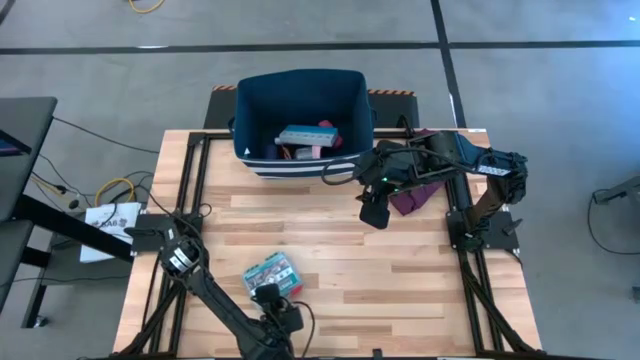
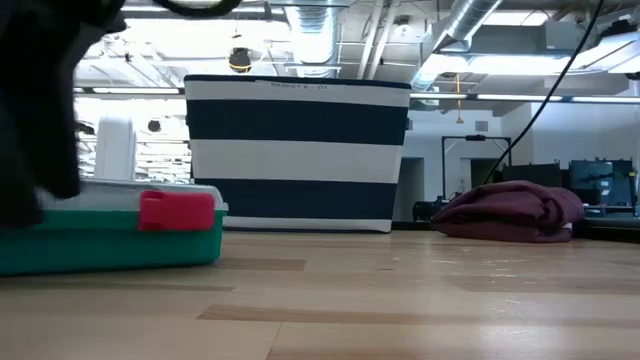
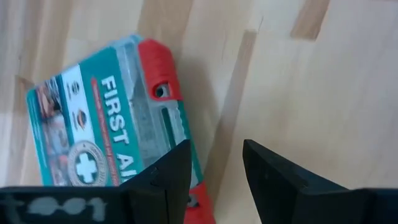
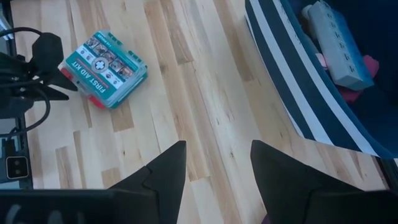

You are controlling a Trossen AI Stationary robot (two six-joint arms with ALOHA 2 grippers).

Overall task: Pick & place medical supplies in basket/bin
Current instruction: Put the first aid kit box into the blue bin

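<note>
Glossy plastic first-aid box (image 3: 106,118), wooden table (image 3: 323,81)

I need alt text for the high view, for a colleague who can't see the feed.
A teal first-aid box lies on the wooden table beside the left gripper. Beyond, a navy striped fabric bin already holds supplies; the right gripper hovers near a maroon cloth.

First-aid box (image 1: 272,274) flat on table (image 1: 400,290), near front edge, left of centre; left gripper (image 1: 277,312) just beside its front edge; bin (image 1: 300,125) at table's back, centre; pill strip (image 1: 307,135) inside bin atop other items; cloth (image 1: 412,195) right of bin; right gripper (image 1: 376,212) beside cloth, before bin's right corner
</note>
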